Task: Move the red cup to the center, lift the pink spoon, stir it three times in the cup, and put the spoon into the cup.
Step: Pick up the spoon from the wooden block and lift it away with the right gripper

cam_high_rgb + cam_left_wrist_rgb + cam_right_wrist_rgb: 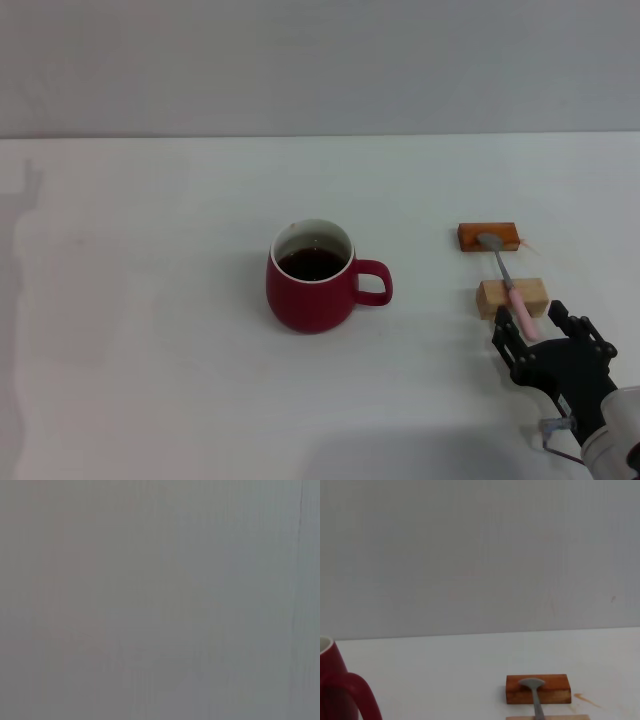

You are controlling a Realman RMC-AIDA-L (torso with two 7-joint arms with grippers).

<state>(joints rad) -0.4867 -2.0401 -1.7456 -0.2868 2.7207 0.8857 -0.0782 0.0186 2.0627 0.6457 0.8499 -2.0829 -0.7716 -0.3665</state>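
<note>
To the right of the red cup, the pink spoon bridges 2 blocks, bowl on the orange-brown block, neck over the light wooden block. The right gripper sits at the handle's near end; its fingers have not closed yet. The spoon looks light, stiff and slippery, so the raised pink handle is likely the best grip. The cup holds dark liquid.

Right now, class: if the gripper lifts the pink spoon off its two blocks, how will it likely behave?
The pink spoon looks thin and stiff, so probably light. Bridging the orange block and the wooden block, it may slide or tilt if nudged. Its narrow handle could twist in the right gripper.
</note>
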